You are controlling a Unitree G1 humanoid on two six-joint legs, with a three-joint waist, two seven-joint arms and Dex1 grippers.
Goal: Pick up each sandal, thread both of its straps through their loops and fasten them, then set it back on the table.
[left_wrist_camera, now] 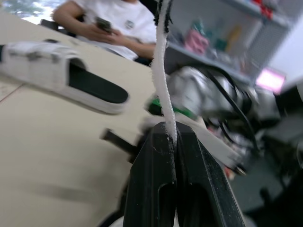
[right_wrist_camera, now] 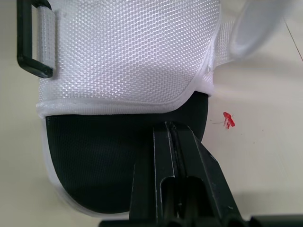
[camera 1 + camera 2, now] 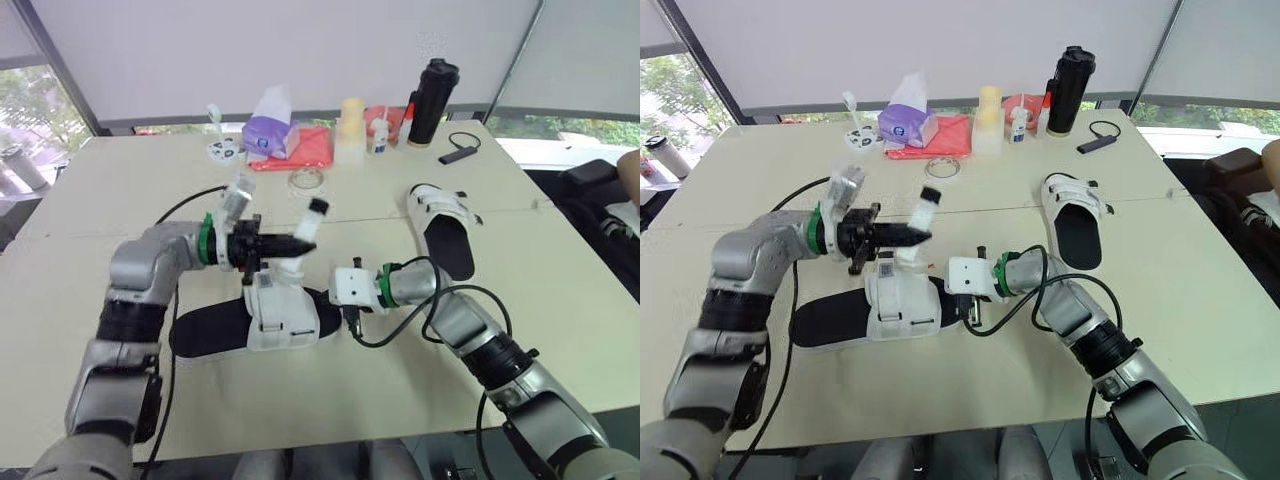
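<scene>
The near sandal (image 3: 285,320), white upper over a black footbed, lies flat on the table in front of me. My left gripper (image 3: 303,246) is shut on one of its white straps (image 3: 316,214), holding the strap's free end up and away from the upper; the strap (image 1: 161,71) rises from between the fingertips. My right gripper (image 2: 173,126) is shut, its tips resting on the black footbed (image 2: 109,161) at the sandal's end. A black loop (image 2: 27,45) sits on the upper's side. The second sandal (image 3: 445,228) lies further right.
At the back stand a purple tissue box (image 3: 268,130), red cloth (image 3: 312,146), pale cup stack (image 3: 351,125), small white bottle (image 3: 381,135) and black flask (image 3: 430,100). A clear tape roll (image 3: 308,180) lies mid-table. A seated person (image 1: 118,23) is at the right.
</scene>
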